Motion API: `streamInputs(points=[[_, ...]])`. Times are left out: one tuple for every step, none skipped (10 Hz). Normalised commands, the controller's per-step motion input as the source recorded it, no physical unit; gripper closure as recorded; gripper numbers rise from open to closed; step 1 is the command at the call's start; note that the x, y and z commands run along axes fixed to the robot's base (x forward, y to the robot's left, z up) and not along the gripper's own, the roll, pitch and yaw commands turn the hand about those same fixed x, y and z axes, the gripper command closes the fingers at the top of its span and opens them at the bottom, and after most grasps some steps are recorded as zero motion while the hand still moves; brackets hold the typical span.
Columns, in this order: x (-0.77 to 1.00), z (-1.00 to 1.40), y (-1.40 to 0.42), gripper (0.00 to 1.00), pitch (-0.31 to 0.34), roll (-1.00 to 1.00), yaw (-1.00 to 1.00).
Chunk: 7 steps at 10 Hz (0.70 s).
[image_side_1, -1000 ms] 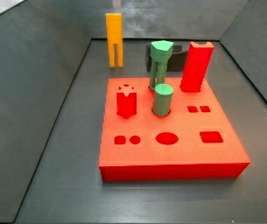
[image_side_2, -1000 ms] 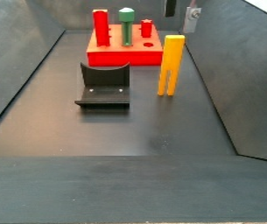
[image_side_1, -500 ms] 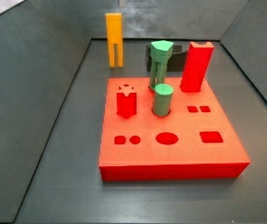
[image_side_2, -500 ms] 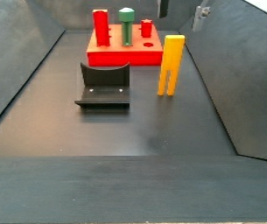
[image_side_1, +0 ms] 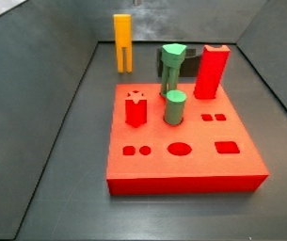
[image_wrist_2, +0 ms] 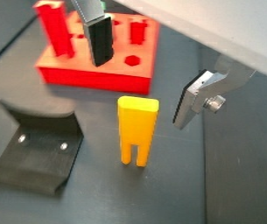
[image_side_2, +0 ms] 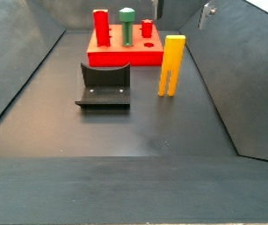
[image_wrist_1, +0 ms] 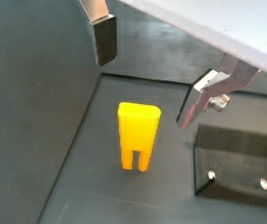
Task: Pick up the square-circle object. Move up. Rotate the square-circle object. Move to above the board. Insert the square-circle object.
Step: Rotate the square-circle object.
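Dark floor, peg (image_side_2: 171, 64) upright — right of the fixture (image_side_2: 103, 85), apart from the board (image_side_2: 124, 54).
Claw (image_wrist_2: 147, 63) hangs above the peg, fingers (image_wrist_2: 99, 38) spread wide, nothing held — prongs on the floor.

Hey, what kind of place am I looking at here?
Probably a robot test cell for peg insertion: a dark walled bin holding a red board with shaped holes, a yellow peg standing beside a fixture, and an open end effector hovering above the peg.
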Motion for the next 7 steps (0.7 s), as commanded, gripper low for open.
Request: streamInputs(points=[[0.03,-0.02,0.00,0.00,0.028,-0.01,1.00],[0.03,-0.02,0.00,0.00,0.032,-0.01,1.00],[0.03,-0.02,0.00,0.00,0.036,-0.01,1.00],[0.03,-0.02,0.00,0.00,0.044,-0.02,1.00],[0.03,-0.02,0.00,0.00,0.052,-0.02,1.00],[0.03,-0.02,0.00,0.00,0.065,-0.02,1.00],[0.04,-0.02,0.00,0.00,0.065,-0.02,0.75]])
